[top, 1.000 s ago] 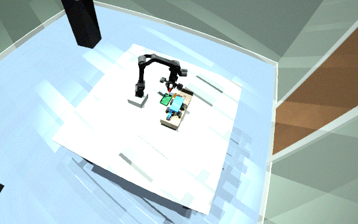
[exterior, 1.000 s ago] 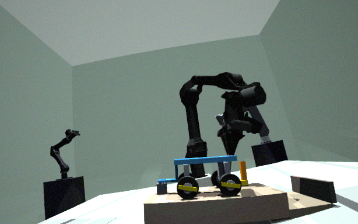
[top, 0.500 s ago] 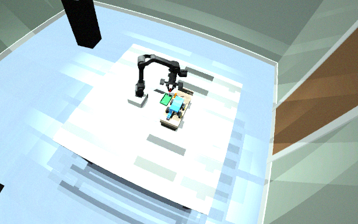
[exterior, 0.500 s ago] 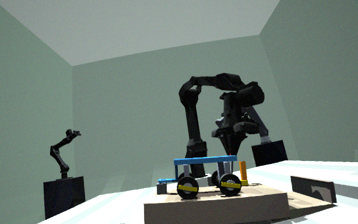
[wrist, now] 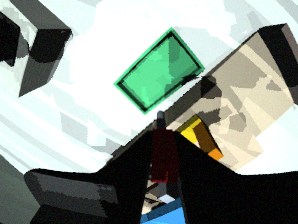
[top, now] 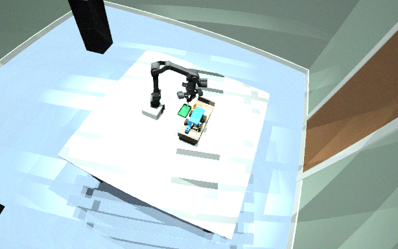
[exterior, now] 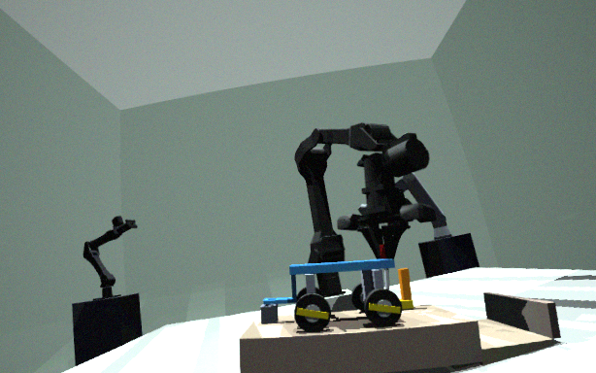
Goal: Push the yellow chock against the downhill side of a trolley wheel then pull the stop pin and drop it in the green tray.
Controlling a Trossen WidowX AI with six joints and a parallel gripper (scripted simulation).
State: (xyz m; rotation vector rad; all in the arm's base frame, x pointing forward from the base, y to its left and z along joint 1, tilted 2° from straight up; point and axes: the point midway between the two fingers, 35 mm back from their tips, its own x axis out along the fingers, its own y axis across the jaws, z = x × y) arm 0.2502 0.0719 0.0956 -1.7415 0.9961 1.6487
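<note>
My gripper [top: 189, 100] [exterior: 385, 254] [wrist: 161, 136] is shut on the red-headed stop pin; its red head [exterior: 381, 251] [wrist: 164, 155] is between the fingers and its grey shank [wrist: 160, 119] points away from them. The gripper is above and behind the trolley's downhill end in the exterior view. The blue trolley [top: 197, 115] [exterior: 340, 266] [wrist: 167, 215] stands on the ramp [top: 207, 105] [exterior: 359, 345] [wrist: 242, 90]. The yellow chock [exterior: 405, 286] [wrist: 189, 134] stands upright on the downhill side of the far wheel; contact is hidden. The green tray [top: 185, 111] [wrist: 155, 72] lies beside the ramp.
An upright end board [top: 206, 100] [exterior: 521, 315] [wrist: 283, 50] stands at the ramp's low end. The arm's pale base block [top: 152, 112] is left of the tray in the top view. Other arms [exterior: 99, 262] [exterior: 427, 199] stand on dark pedestals in the background.
</note>
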